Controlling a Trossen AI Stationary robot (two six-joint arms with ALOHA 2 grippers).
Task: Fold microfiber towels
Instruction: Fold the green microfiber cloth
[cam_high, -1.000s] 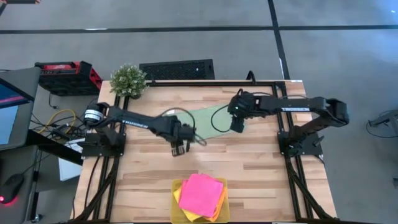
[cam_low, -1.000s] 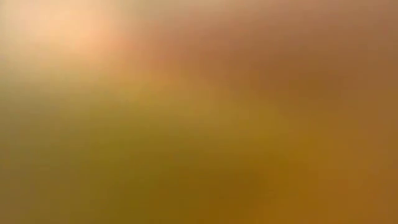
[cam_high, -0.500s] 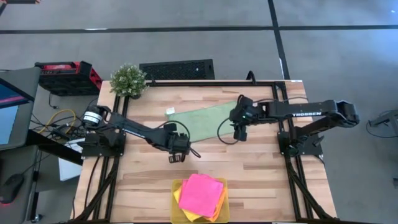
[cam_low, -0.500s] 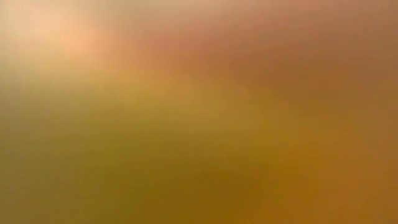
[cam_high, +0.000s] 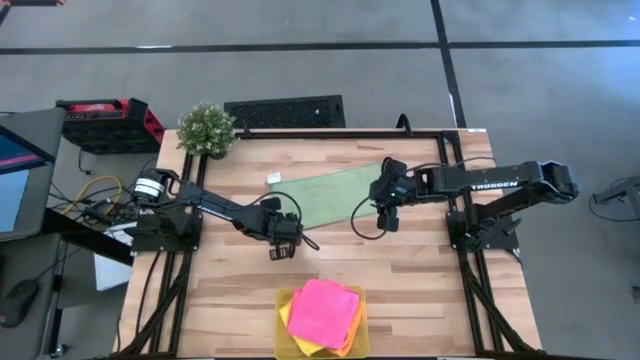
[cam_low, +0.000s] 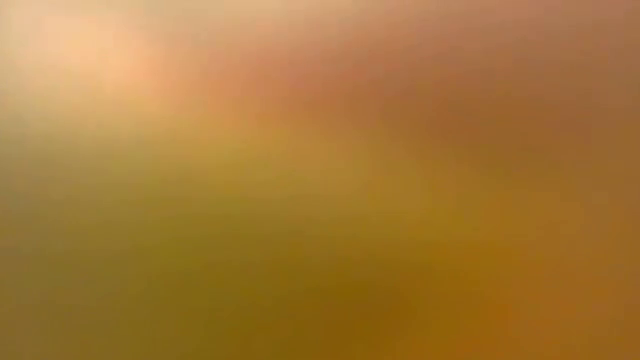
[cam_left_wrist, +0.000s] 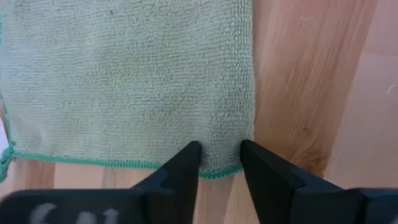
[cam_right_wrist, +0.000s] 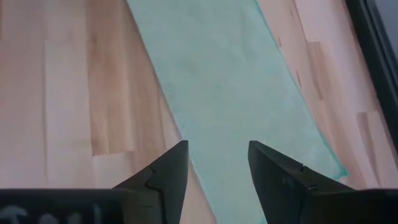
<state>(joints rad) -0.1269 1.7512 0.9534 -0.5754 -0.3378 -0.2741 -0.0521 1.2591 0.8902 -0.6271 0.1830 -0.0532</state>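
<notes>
The pale green towel (cam_high: 325, 195) lies flat on the wooden table as a long strip. My left gripper (cam_high: 283, 243) is open at the towel's near left corner (cam_left_wrist: 239, 165), which shows between its fingers. My right gripper (cam_high: 388, 212) is open over the towel's right end (cam_right_wrist: 230, 93). I cannot tell whether my left gripper touches the cloth. The hot pink towel (cam_high: 325, 310) lies on top of the yellow towel (cam_high: 289, 318) and the orange towel (cam_high: 356, 330) in the translucent yellow tray (cam_high: 281, 297) at the near edge. The low view shows only a blur.
A small potted plant (cam_high: 207, 128) stands at the table's far left corner, and a black grille (cam_high: 285, 110) lies beyond the far edge. Bare wood lies between the green towel and the tray.
Both grippers have gone a little toward the table's near edge. The green towel, stretched out between them a second ago, now lies flat as a long strip reaching farther to the left.
</notes>
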